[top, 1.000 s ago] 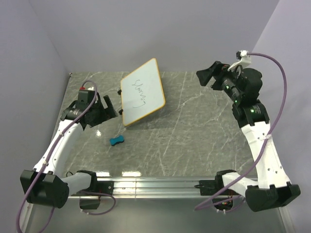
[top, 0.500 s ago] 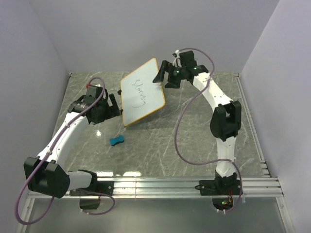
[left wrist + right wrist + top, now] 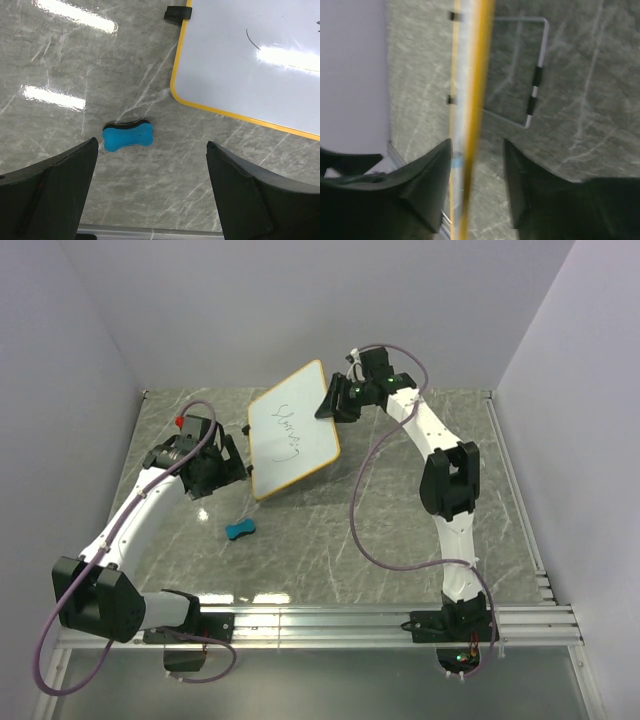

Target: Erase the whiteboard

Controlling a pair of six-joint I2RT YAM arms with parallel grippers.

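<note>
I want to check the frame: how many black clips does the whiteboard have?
2. Both sit on the left edge of the whiteboard: the far clip and the near clip, closer to the near corner. Others may be hidden underneath.

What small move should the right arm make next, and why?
Probably close the right gripper on the whiteboard's right edge. Its fingers straddle the yellow frame, with a gap showing on one side, so the board seems not yet clamped, and the scribble is unerased.
</note>
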